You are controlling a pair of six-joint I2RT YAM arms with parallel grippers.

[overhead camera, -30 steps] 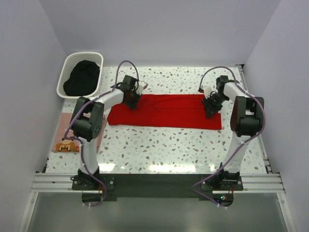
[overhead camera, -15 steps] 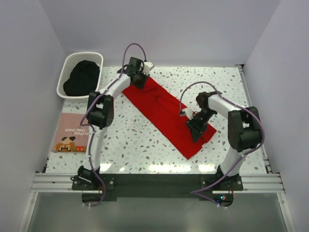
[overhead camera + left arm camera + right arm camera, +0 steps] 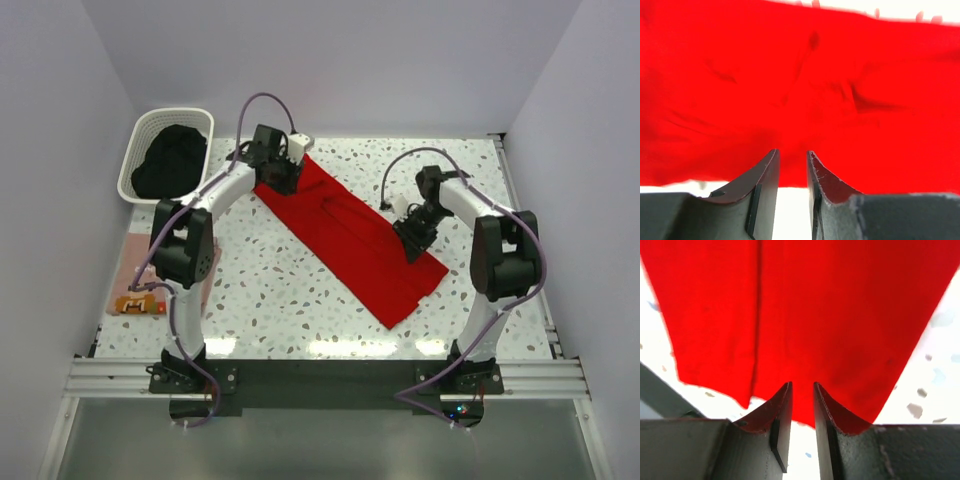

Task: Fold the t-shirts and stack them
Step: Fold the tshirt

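The red t-shirt [image 3: 350, 240] lies folded into a long strip that runs diagonally from the far left to the near right of the table. My left gripper [image 3: 283, 180] is at its far-left end, my right gripper [image 3: 413, 240] at its right edge. In the left wrist view the left gripper [image 3: 792, 151] is open, tips at the cloth's [image 3: 790, 75] edge, bare table in the gap. The right gripper [image 3: 801, 384] stands the same way at the red hem [image 3: 815, 300]. The pink t-shirt [image 3: 128, 270] lies at the left edge, partly hidden by my left arm.
A white basket [image 3: 170, 112] with a black cloth [image 3: 170, 160] in it stands at the far left corner. Walls close in the table on three sides. The arms' base rail runs along the near edge.
The red strip swung from lying crosswise to lying diagonally. Since then my right gripper has moved back along its right edge and my left arm has shifted at the far end.
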